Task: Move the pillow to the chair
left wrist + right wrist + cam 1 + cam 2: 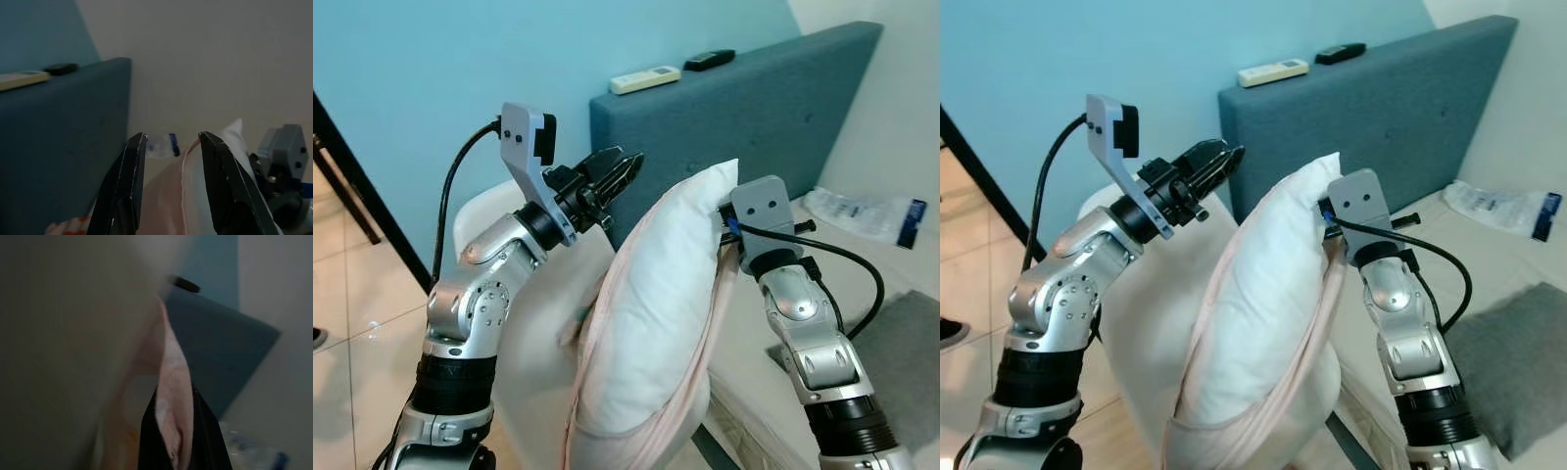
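Observation:
A white pillow (656, 313) with a pale pink border hangs upright in the middle of the head views. My right gripper (174, 431) is shut on its pink edge, on the pillow's right side near the top. My left gripper (625, 168) is raised beside the pillow's upper left corner, open, with nothing between its fingers (128, 176). A white rounded chair (478, 213) stands just behind and left of the pillow, partly hidden by my left arm.
A blue-grey headboard (744, 108) rises behind, with a white remote (645, 79) and a black remote (709, 60) on top. On the bed to the right lie a plastic bag (862, 213) and a grey cushion (1518, 343). Tiled floor shows at left.

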Controlling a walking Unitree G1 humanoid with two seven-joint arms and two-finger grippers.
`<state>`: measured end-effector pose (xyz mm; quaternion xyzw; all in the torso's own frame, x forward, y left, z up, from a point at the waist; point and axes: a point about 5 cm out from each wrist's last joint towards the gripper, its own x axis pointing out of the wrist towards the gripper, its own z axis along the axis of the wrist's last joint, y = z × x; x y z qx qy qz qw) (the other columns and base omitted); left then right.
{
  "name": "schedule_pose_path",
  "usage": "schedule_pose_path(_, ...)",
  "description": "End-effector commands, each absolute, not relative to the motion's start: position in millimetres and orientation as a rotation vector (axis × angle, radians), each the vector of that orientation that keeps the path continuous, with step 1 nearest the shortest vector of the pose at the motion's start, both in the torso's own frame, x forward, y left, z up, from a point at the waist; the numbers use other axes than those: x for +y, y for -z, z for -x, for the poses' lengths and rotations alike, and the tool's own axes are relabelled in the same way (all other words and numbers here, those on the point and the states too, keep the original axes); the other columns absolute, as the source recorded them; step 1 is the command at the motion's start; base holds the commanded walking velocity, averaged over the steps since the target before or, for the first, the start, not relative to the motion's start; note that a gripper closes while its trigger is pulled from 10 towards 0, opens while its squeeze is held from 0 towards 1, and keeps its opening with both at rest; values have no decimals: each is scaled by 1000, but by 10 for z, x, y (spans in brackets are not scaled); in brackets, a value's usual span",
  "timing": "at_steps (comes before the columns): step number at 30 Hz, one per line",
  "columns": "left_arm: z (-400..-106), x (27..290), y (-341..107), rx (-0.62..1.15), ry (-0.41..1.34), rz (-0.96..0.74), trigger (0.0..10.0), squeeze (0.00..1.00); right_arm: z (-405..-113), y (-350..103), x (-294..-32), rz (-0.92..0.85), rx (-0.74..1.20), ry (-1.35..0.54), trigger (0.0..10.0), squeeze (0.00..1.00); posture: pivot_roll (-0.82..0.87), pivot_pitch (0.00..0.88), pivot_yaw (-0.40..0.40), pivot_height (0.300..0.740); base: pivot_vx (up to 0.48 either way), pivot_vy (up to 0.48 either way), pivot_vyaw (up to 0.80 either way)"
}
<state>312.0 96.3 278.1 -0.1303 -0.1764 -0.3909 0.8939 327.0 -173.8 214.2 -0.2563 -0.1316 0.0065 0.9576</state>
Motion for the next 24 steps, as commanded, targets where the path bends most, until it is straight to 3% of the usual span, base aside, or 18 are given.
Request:
schedule_pose_path(1, -3094, 976, -2771, -359, 827, 261, 10000, 0, -3271, -2219, -1697, 546, -317, -20, 0, 0, -55, 15, 48, 740, 0, 0, 0)
schedule_pose_path(10, -3053, 953, -2767, -355, 851, 270, 10000, 0, -3248, -2794, -1659, 501, -481, -14, 0, 0, -54, 19, 44, 740, 0, 0, 0)
schedule_pose_path(23, -2982, 818, -2650, -316, 901, 265, 10000, 0, -3439, -2537, -1553, 522, -316, -167, 0, 0, -37, 13, 26, 740, 0, 0, 0)
schedule_pose_path(24, -2982, 814, -2629, -310, 895, 262, 10000, 0, -3434, -2573, -1536, 450, -321, -178, 0, 0, -38, 15, 26, 740, 0, 0, 0)
